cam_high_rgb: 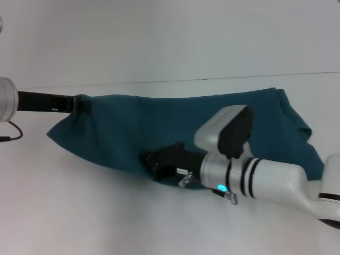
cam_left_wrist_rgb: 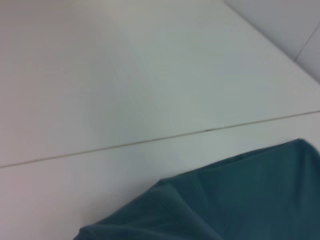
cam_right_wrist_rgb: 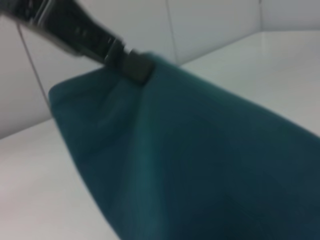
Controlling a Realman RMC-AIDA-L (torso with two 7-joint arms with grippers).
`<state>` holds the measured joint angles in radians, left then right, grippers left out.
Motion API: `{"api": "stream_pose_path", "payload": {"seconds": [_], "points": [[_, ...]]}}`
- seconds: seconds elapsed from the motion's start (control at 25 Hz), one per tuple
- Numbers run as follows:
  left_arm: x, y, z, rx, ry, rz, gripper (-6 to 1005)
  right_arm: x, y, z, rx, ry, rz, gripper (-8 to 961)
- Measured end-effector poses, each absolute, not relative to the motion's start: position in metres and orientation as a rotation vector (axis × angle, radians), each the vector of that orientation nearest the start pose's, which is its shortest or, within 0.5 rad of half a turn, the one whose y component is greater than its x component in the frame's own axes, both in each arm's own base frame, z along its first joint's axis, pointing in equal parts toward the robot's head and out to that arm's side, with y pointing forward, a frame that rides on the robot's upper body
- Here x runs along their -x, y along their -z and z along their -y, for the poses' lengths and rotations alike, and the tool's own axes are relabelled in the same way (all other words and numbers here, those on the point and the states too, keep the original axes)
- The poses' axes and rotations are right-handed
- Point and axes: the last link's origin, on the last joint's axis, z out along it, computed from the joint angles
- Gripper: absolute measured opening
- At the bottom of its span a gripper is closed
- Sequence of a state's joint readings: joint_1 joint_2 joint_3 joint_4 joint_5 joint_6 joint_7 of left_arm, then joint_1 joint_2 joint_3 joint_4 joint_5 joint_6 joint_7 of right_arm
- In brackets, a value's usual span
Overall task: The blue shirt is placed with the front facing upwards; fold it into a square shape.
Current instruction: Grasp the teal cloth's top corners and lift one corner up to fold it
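Left gripper [cam_high_rgb: 79, 104] is pinching the blue shirt [cam_high_rgb: 159, 127] at its far-left corner; right gripper [cam_high_rgb: 154, 162] is clamped on the shirt's near edge. Both should be moving together, keeping the cloth taut.

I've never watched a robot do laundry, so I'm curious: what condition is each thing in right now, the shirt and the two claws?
blue shirt: lifted off the table along one edge, stretched between the two claws, plain teal side showing, no print visible.
left gripper: shut on the shirt's upper left corner.
right gripper: at the shirt's lower edge, pinching the cloth.
table: white, the shirt's right end lying on it.
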<state>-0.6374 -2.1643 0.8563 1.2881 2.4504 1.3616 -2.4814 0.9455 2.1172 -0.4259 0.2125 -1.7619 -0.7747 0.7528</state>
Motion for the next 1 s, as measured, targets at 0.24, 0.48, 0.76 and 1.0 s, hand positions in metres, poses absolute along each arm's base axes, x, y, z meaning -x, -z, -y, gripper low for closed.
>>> {"api": "stream_pose_path", "payload": {"seconds": [0.24, 0.48, 0.76, 1.0], "points": [[0.187, -0.058, -0.398, 2.295, 0.299, 1.178, 35, -0.179, 0.164, -0.367, 2.557, -0.525, -0.725, 21], [0.182, -0.063, -0.395, 2.307, 0.328, 1.155, 35, -0.16, 0.176, -0.355, 2.648, -0.532, -0.689, 21], [0.181, -0.066, -0.393, 2.313, 0.337, 1.14, 35, -0.197, 0.146, -0.357, 2.431, -0.747, -0.86, 21], [0.181, -0.068, -0.39, 2.314, 0.374, 1.148, 35, -0.215, 0.133, -0.364, 2.304, -0.768, -0.934, 21]]}}
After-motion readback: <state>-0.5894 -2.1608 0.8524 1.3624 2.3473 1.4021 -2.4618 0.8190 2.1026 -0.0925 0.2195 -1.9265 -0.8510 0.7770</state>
